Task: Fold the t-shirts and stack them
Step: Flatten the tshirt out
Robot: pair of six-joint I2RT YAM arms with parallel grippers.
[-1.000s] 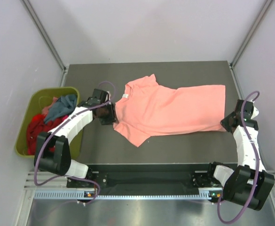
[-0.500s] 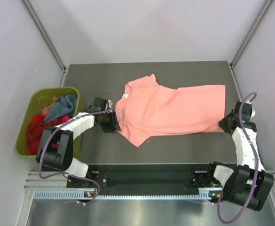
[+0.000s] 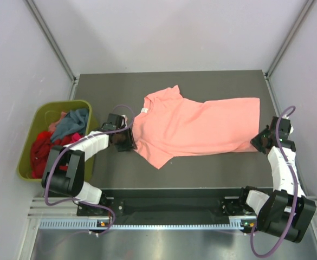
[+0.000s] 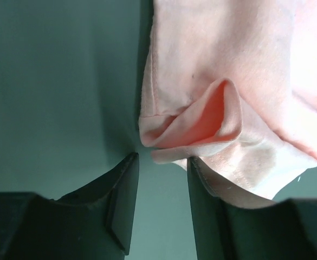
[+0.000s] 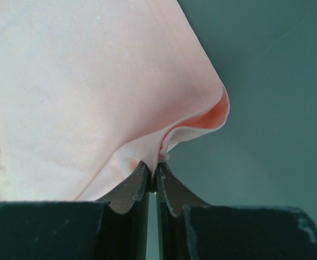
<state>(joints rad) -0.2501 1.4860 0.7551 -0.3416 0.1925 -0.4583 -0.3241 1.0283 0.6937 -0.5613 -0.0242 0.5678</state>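
Lying spread across the middle of the dark grey tabletop (image 3: 201,86), the large plain salmon-pink cloth t-shirt (image 3: 201,127) has its neck to the left and its bottom hem to the right. The right gripper (image 5: 151,170) sits at the near right hem corner, its jaws pressed together with a pucker of that pink cloth pinched between them. At the opposite end, the left gripper (image 4: 161,168) rests low on the table beside the near sleeve, jaws spread apart; the sleeve's folded edge lies just ahead of the gap, unclamped. A small white neck tag (image 3: 144,111) shows inside the collar, too small to read. Further left, off the table's edge, the olive-green plastic bin (image 3: 25,157) holds a crumpled red shirt (image 3: 41,151) and a teal-blue shirt (image 3: 71,123).
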